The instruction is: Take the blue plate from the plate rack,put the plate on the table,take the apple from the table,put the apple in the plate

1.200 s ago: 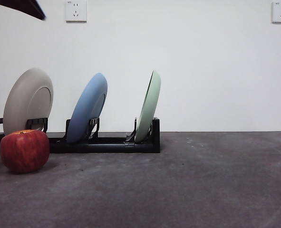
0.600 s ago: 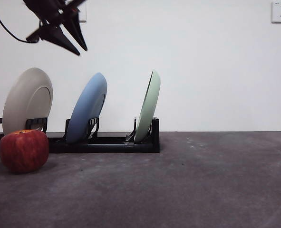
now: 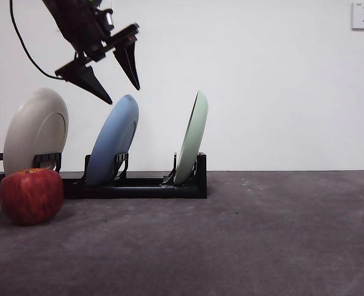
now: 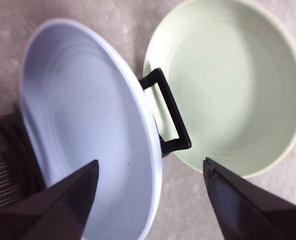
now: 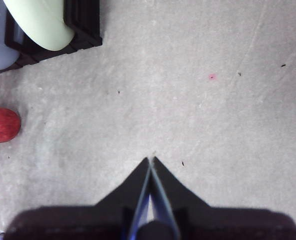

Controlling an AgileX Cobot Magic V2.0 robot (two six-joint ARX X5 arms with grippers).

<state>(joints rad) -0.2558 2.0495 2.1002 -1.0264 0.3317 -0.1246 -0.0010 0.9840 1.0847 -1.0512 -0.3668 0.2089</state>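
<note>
The blue plate (image 3: 113, 140) stands on edge in the middle slot of the black plate rack (image 3: 138, 185). It also shows in the left wrist view (image 4: 87, 125). My left gripper (image 3: 121, 92) is open just above the blue plate's top rim, one jaw on each side of the rim, not touching it. The red apple (image 3: 31, 195) sits on the table (image 3: 231, 240) at the left, in front of the rack. It also shows in the right wrist view (image 5: 1, 125). My right gripper (image 5: 151, 161) is shut and empty above bare table.
A cream-white plate (image 3: 35, 131) stands in the rack's left slot, behind the apple. A pale green plate (image 3: 192, 139) stands in the right slot; it also shows in the left wrist view (image 4: 228, 85). The wall is close behind the rack.
My left gripper has come down and to the right, from the top left corner to just above the blue plate's rim. The plates and apple have not moved.
</note>
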